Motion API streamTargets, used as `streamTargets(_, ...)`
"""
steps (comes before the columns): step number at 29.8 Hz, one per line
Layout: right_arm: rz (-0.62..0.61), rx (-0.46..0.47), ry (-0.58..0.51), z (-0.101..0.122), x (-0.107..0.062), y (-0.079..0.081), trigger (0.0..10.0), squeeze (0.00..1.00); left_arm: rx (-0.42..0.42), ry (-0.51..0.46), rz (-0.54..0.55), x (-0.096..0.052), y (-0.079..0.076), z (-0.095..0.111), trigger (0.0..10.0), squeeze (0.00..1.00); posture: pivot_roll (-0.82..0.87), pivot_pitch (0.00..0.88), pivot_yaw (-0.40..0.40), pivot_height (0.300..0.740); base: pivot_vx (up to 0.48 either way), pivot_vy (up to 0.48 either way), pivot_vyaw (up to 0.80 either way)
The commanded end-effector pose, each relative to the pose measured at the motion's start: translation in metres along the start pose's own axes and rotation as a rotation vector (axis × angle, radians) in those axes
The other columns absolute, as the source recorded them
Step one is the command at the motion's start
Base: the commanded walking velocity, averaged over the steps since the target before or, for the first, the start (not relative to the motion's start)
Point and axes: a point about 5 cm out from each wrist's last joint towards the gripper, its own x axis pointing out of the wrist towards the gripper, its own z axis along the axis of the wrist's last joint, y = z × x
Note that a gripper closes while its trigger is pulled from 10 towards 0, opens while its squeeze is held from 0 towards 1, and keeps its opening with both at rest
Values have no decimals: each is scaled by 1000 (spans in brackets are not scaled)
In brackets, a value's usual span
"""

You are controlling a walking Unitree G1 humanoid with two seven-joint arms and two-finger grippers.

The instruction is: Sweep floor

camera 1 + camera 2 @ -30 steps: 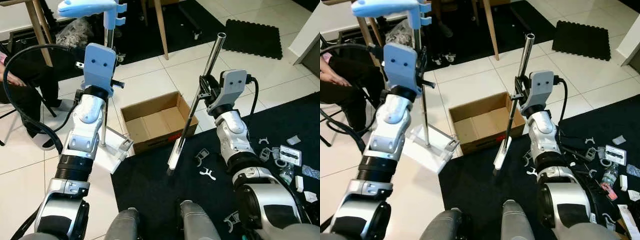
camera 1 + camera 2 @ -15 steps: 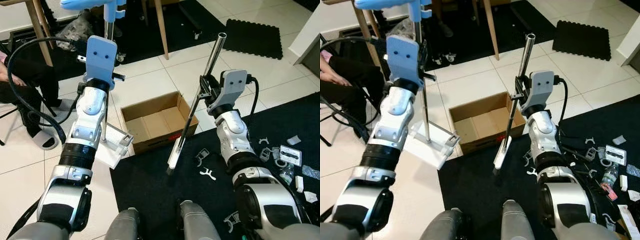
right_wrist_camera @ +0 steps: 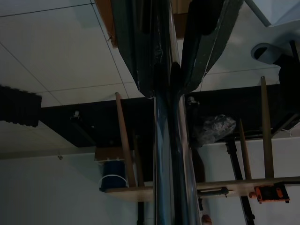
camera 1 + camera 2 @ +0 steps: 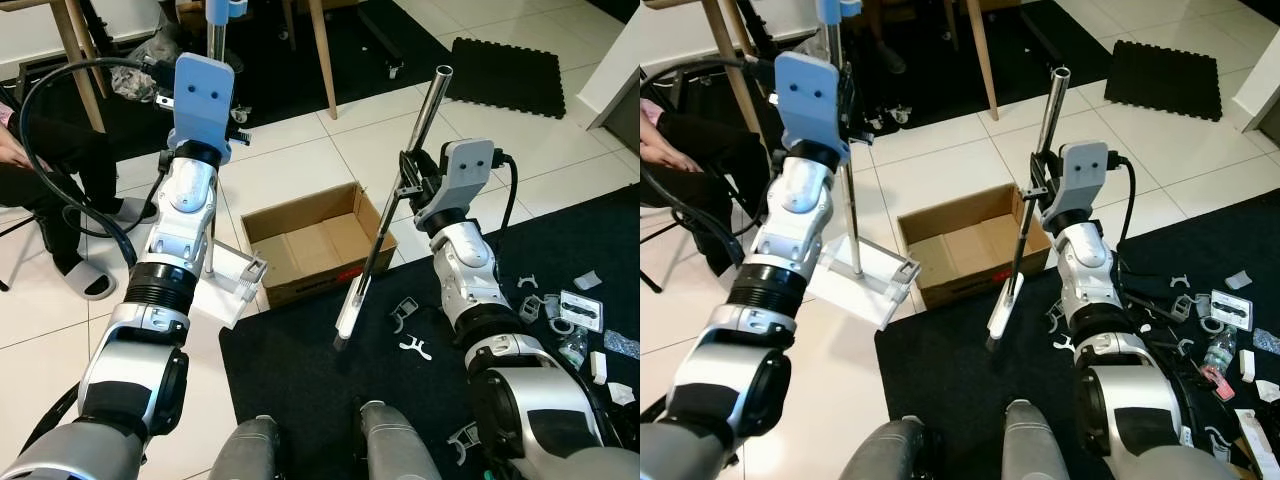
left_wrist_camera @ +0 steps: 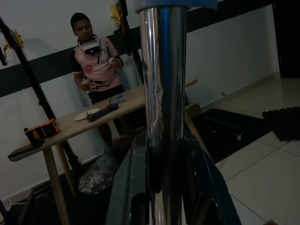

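A workshop-like room: white tiled floor (image 4: 300,150), wooden workbench (image 5: 79,123), scattered plastic parts (image 4: 560,305).

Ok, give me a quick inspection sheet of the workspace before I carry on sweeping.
Surface: white tile floor, black mat in front.
Job's things: dustpan on the tiles; broom tip on the mat.
Clutter: open cardboard box; plastic clips scattered on the mat.
Grippers: left end effector shut on the dustpan pole; right end effector shut on the broom pole.
Cables: black cable looping by the left arm.
Surroundings: seated person, wooden table legs.
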Motion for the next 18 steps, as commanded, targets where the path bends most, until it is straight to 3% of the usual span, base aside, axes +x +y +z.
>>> streamTargets(1,3,-8,-17,3,1,0,10000,0,13,-99,5,8,0,18,10000,0,1,91,44,740,0,0,0)
streamTargets(14,4,-10,-15,3,1,0,10000,0,8,-224,3,13,-15,29,10000,0,-9,92,41,740,0,0,0)
streamTargets(18,4,-12,-15,3,1,0,10000,0,-4,-224,-8,13,-22,29,10000,0,-9,92,41,740,0,0,0)
